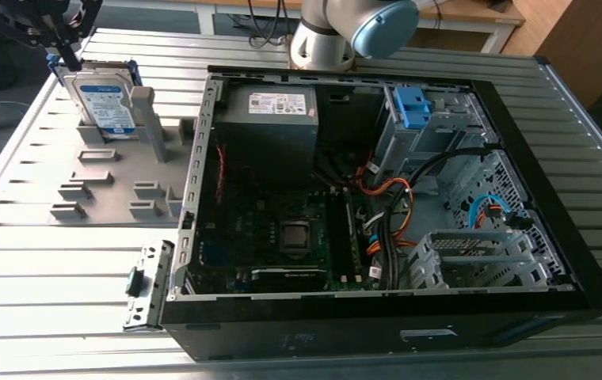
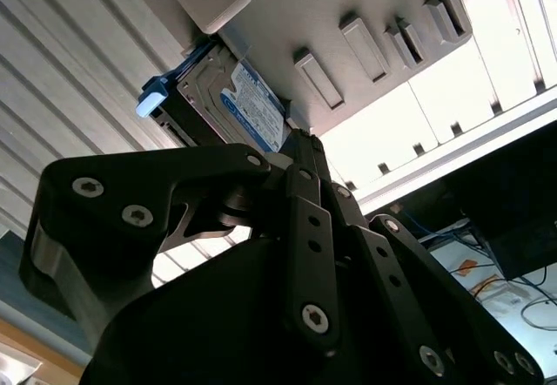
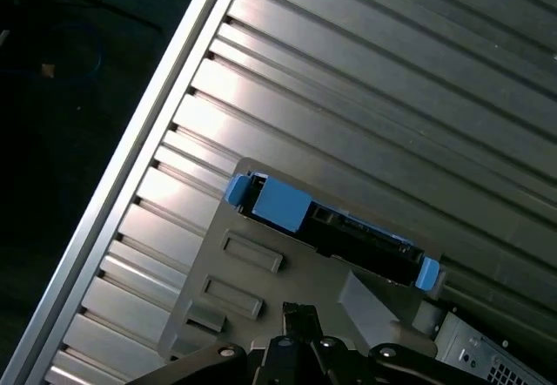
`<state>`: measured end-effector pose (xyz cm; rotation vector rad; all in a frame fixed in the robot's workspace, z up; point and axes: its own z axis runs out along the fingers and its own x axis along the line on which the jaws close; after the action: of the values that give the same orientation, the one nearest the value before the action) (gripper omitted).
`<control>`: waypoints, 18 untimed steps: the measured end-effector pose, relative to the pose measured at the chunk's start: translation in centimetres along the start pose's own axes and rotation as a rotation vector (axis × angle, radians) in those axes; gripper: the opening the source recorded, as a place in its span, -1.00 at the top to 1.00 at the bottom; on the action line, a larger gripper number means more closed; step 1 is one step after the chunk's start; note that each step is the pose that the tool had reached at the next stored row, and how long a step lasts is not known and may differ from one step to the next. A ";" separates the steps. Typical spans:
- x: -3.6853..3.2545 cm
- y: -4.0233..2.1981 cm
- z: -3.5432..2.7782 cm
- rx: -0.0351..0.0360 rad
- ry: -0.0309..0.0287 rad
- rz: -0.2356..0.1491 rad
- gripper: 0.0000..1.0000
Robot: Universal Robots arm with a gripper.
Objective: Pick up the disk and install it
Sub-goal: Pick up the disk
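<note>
The place looks like a robotics lab or test workshop. A ribbed aluminium-profile table (image 1: 26, 261) carries an opened black desktop computer case (image 1: 386, 332) and a grey slotted fixture plate (image 1: 111, 182). A grey-and-blue robot arm base (image 1: 320, 43) stands at the table's far edge.

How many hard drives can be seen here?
1. The disk stands upright in the grey holder at the exterior view's upper left, outside the computer case; others may be hidden inside the case's bays.
</note>
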<state>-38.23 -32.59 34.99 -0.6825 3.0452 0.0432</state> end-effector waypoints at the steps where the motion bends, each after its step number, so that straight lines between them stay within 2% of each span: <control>1: 0.00 0.00 0.00 -0.0001 0.0000 -0.002 0.79; 18: 0.00 0.00 0.00 -0.0010 0.0008 -0.039 0.79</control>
<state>-38.22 -32.59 34.98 -0.7417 3.0319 0.0438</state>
